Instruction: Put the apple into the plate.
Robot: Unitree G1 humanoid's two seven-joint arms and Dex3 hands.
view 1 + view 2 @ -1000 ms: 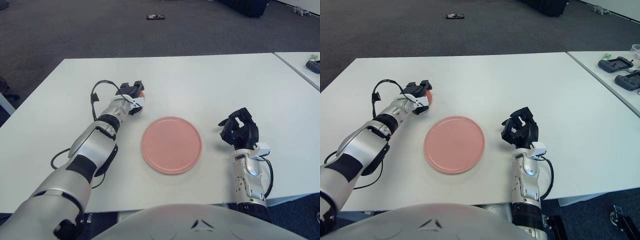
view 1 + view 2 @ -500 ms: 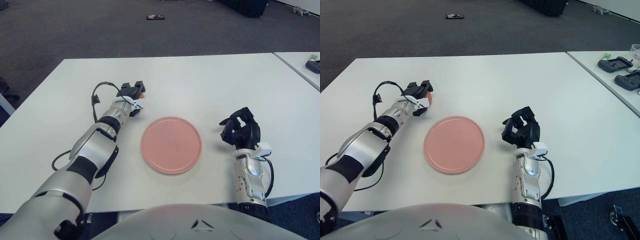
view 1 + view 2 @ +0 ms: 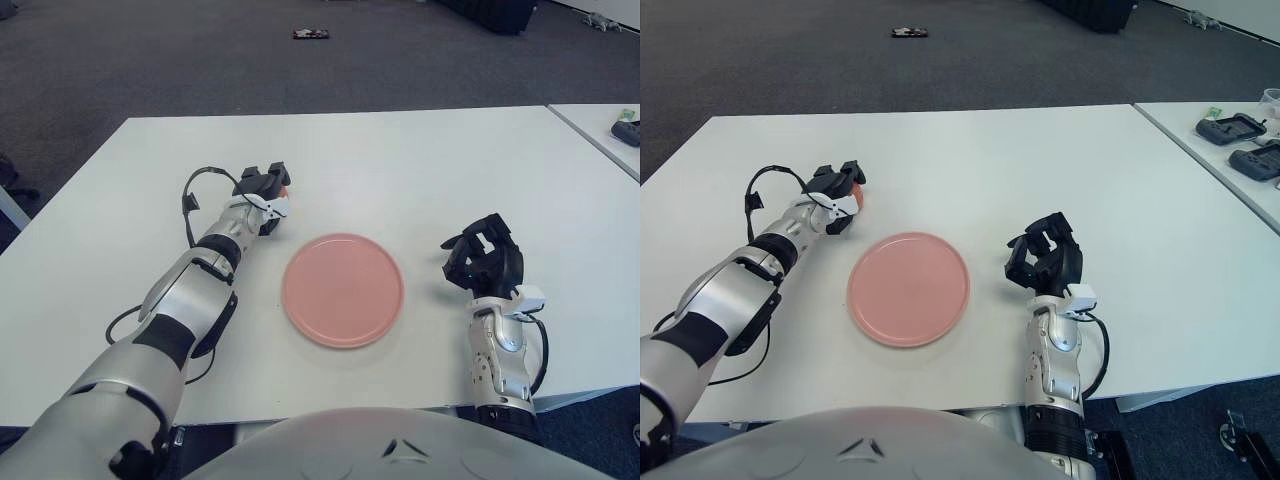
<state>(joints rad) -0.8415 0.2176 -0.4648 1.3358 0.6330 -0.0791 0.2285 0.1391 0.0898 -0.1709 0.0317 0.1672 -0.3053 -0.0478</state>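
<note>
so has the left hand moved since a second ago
Yes. The left hand, shut on the apple, has shifted slightly down the table, toward the robot.

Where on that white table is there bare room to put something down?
The whole far half of the white table is bare, as is the strip between the round pink plate and the right hand. It is tight only at the plate's far-left side, where the left hand closes its fingers on the reddish apple.
</note>
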